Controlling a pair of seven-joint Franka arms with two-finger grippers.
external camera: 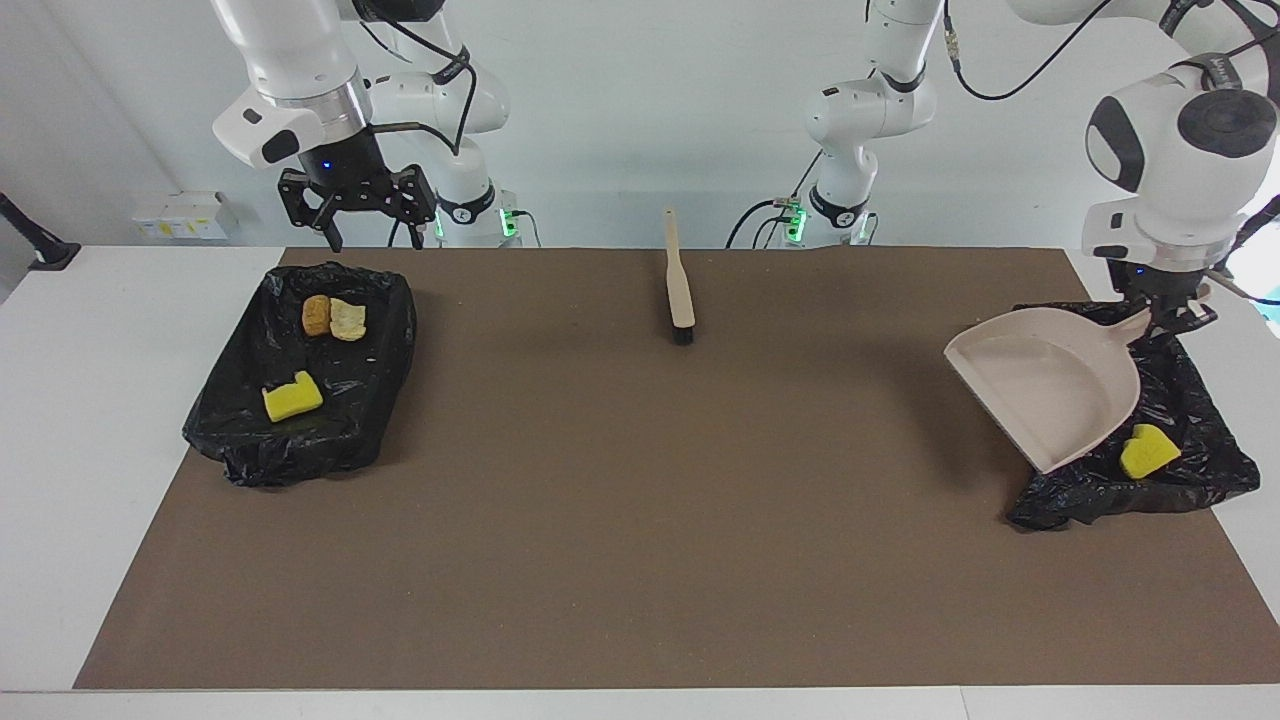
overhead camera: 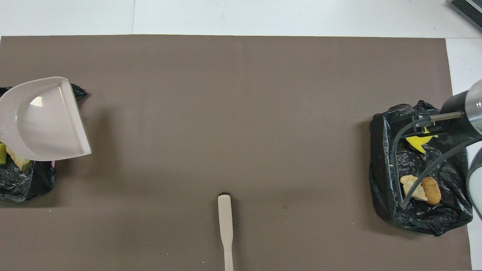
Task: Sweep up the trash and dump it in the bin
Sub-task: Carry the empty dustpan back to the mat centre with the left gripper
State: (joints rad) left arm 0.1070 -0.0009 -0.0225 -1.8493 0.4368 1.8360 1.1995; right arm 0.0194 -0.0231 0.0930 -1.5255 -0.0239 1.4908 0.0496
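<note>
My left gripper (external camera: 1170,316) is shut on the handle of the beige dustpan (external camera: 1045,388), held in the air over the black-bagged bin (external camera: 1195,478) at the left arm's end. The pan (overhead camera: 41,119) looks empty and hides most of that bin; a yellow sponge piece (external camera: 1148,452) and a tan scrap (overhead camera: 16,161) show beside it. At the right arm's end a second bagged bin (external camera: 255,440) holds a yellow sponge piece (external camera: 292,397) and two tan-orange chunks (external camera: 333,317). My right gripper (external camera: 372,232) hangs open over that bin's side away from the robots.
The beige brush (external camera: 680,285) lies on the brown mat (external camera: 640,520) midway between the arms, close to the robots, its handle pointing at them. In the overhead view the brush (overhead camera: 225,222) sits at the mat's near edge. White table borders the mat.
</note>
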